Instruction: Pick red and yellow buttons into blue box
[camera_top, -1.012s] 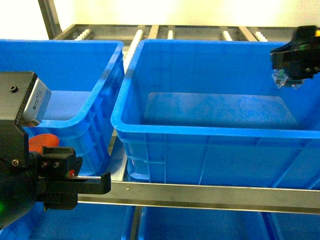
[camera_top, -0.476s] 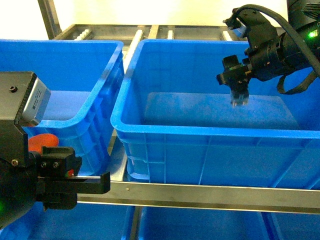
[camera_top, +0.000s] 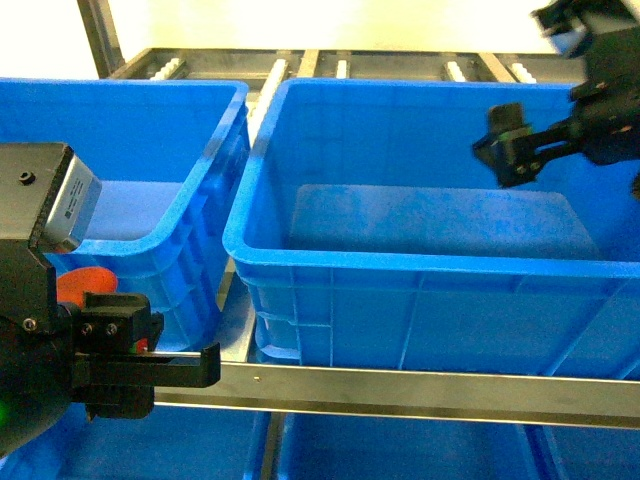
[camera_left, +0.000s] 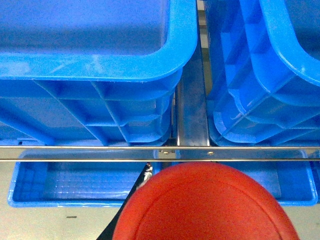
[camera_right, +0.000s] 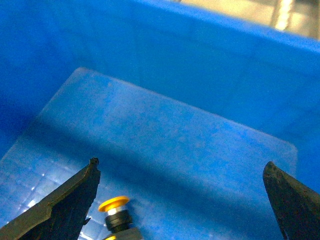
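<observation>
On the far left of the head view, the left pincer (camera_top: 150, 365) sits low in front of a metal rack rail (camera_top: 420, 390), pinching the red button (camera_top: 85, 285) by its body. Its orange-red cap shows just behind the pincer, against the wall of the left blue bin (camera_top: 120, 150). In the left wrist view that red cap (camera_left: 205, 205) fills the lower frame, facing the camera, which suits a grip on the blocky body below the cap. This hold is a still one: the button is being kept in place, not yet delivered.

To the right stands the blue box (camera_top: 420, 270), large and open-topped, resting on the rack. In the head view its floor looks bare, but the near wall hides part of it.

On the right, the right pincer (camera_top: 515, 150) hangs inside the box above the floor, its jaws spread wide and holding nothing. The right wrist view shows the yellow button (camera_right: 116, 212) standing cap-up on the box floor between the open fingertips (camera_right: 75, 195). That suggests the yellow button is already delivered and the red one remains.
</observation>
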